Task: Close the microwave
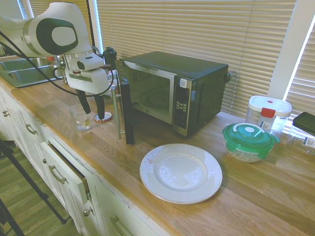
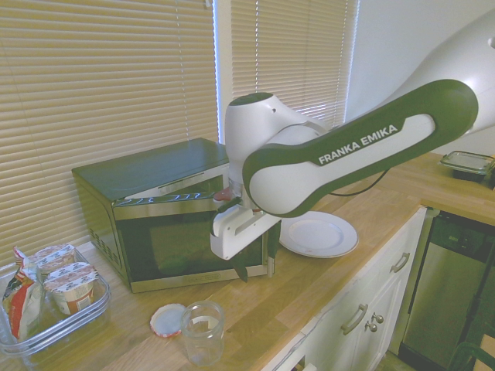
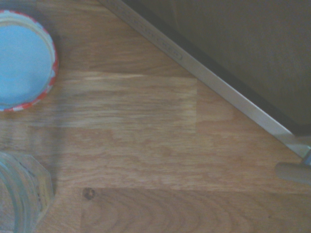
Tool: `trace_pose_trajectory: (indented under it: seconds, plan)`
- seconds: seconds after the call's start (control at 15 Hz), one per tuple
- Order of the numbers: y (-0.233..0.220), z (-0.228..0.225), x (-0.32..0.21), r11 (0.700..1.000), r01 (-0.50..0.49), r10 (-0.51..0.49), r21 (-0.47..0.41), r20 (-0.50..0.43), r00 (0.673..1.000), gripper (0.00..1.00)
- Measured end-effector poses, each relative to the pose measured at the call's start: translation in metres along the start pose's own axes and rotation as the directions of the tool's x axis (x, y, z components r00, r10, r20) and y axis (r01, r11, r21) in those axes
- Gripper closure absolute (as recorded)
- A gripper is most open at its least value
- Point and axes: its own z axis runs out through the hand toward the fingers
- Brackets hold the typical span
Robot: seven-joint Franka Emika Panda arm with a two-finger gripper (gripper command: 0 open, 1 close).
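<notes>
Horizontal blinds (image 1: 197, 29) hang behind a wooden bench (image 1: 123, 169), on which the microwave (image 1: 203, 93) stands near the window side, black-bodied, its button panel (image 1: 181, 105) facing the bench's front. Its glass door (image 2: 182, 243) is found ajar, swung out from the body, with the silver handle (image 1: 116, 113) upright on the door's outer face. The pincer (image 1: 95, 115) points downward on the outer side of the door, near the handle; its two dark fingers (image 1: 83, 102) are spread apart, with nothing held between them. Below and beside the pincer are an open glass jar (image 2: 203, 334) and a round lid (image 2: 168, 320) with a red-and-white checked rim (image 3: 54, 73), the lid lying flat just beside the jar. A white plate (image 1: 181, 173) rests in front of the microwave. Near the plate, a clear bowl with a green lid (image 1: 249, 140) stands beside a white-lidded container (image 1: 268, 112); a dark-lidded container (image 1: 303, 129) is also noted. At the other side of the microwave, a clear tray (image 2: 58, 334) holds printed cups (image 2: 72, 290) and a packet (image 2: 23, 300). Beneath the bench, one drawer (image 1: 66, 169) is partly pulled out. A metal sink (image 1: 29, 74) is set into the bench's far end in the first exterior view.
</notes>
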Motion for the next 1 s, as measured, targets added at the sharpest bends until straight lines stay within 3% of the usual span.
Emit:
trace_pose_trajectory:
  seconds: [0.4,1.0]
  plan:
    - [-0.025,-0.013,0.045,0.999,-0.032,0.032,-0.006,0.001,0.999,0.0]
    - [-0.061,-0.006,0.152,0.997,-0.074,0.075,0.016,-0.02,0.997,0.0]
